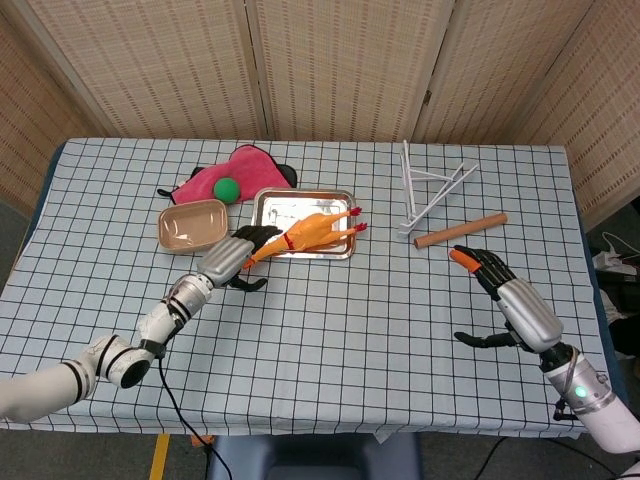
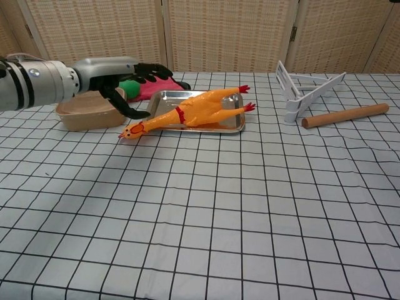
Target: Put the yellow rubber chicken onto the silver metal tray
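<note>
The yellow rubber chicken lies slantwise on the silver metal tray. Its body and red feet are on the tray, while its neck and head stick out past the front-left corner onto the tablecloth. My left hand hovers just left of the head with its fingers spread and holds nothing. My right hand is far off at the table's right front, fingers apart and empty; the chest view does not show it.
A tan bowl sits left of the tray, with a pink cloth and a green ball behind it. A white wire rack and a wooden dowel lie at the right.
</note>
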Available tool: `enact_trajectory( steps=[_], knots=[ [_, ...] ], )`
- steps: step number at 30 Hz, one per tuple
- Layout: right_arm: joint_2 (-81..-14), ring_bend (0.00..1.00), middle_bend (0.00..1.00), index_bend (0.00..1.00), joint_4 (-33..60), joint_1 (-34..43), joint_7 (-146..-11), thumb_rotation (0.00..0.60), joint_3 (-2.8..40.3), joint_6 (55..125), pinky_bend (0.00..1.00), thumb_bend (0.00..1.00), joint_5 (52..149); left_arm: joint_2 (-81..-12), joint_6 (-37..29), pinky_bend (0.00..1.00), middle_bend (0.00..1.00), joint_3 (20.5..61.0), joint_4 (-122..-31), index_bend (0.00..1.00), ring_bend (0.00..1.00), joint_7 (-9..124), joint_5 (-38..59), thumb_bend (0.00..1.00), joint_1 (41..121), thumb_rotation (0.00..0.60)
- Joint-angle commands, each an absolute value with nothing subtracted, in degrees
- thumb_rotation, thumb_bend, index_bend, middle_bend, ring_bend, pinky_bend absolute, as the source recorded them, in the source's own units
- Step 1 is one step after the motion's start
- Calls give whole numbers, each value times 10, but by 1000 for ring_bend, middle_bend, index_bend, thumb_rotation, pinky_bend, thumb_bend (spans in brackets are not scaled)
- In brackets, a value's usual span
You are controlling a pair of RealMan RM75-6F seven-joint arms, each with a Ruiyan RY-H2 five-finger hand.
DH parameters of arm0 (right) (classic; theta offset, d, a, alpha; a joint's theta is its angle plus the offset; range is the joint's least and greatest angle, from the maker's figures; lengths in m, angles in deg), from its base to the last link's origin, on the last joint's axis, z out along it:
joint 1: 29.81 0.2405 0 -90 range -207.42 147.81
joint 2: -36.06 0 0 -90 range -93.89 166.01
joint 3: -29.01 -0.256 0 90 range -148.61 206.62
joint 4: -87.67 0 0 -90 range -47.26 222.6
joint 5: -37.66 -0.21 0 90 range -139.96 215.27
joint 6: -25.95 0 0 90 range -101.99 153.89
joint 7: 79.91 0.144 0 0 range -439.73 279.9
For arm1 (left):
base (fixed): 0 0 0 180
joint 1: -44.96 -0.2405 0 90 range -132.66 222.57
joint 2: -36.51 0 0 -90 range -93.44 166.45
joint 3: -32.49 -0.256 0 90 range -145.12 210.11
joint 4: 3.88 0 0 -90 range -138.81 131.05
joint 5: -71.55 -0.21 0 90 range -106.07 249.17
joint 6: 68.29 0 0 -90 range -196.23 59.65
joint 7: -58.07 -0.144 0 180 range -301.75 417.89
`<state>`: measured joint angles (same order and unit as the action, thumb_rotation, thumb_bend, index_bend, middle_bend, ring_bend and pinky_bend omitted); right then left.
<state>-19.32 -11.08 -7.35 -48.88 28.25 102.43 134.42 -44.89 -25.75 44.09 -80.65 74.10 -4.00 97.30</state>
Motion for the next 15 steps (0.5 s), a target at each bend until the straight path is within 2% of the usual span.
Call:
enact_trajectory(
  steps=[1,4,5,8,11,15],
  knots=[
    [-193,0,0,0,-126,-102,-551,600,293,1056,0,100,1356,-355,-115,7,0,411,-934,0,0,649,-66,339,879,600],
    [-210,0,0,0,-131,-138,-666,600,294,1094,0,100,1347,-332,12,7,0,373,-966,0,0,580,-109,338,799,600],
    [-228,0,0,0,-129,-158,-736,600,288,1119,0,100,1335,-334,66,7,0,356,-961,0,0,556,-125,337,762,600],
    [-274,0,0,0,-127,-203,-862,600,289,1166,0,100,1315,-342,164,7,0,314,-936,0,0,535,-144,338,677,600],
    [-303,0,0,0,-116,-231,-904,600,297,1186,0,100,1302,-352,221,6,0,292,-901,0,0,542,-140,337,617,600],
    [-384,0,0,0,-24,-261,-883,600,286,1234,0,100,1294,-395,264,5,0,297,-817,0,0,544,-99,339,554,600]
  ],
)
